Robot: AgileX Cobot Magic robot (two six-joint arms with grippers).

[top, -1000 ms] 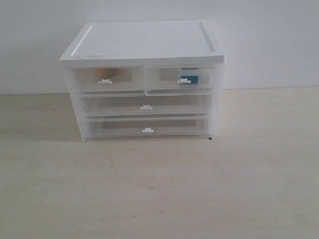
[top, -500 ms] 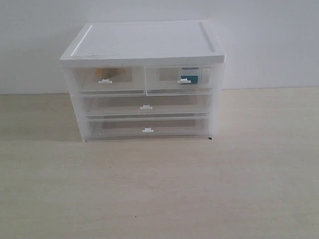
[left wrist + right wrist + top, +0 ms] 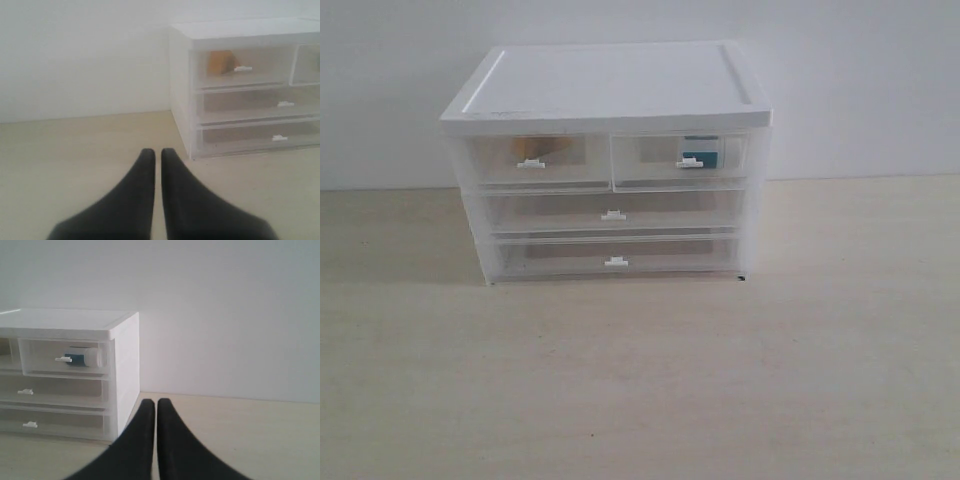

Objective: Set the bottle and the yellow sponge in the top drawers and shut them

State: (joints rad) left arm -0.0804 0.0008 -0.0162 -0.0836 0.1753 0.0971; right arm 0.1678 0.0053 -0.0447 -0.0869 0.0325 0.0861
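The white-topped cabinet stands at the back of the table. Both top drawers sit pushed in. Through the left top drawer the yellow sponge shows faintly; the left wrist view has it as an orange shape. The right top drawer holds the teal bottle, lying with its white cap sideways. Neither arm shows in the exterior view. My left gripper is shut and empty, off the cabinet's left side. My right gripper is shut and empty, off its right side.
Two full-width drawers below are pushed in. The pale wooden table stretches in front of the cabinet, and a white wall stands behind it.
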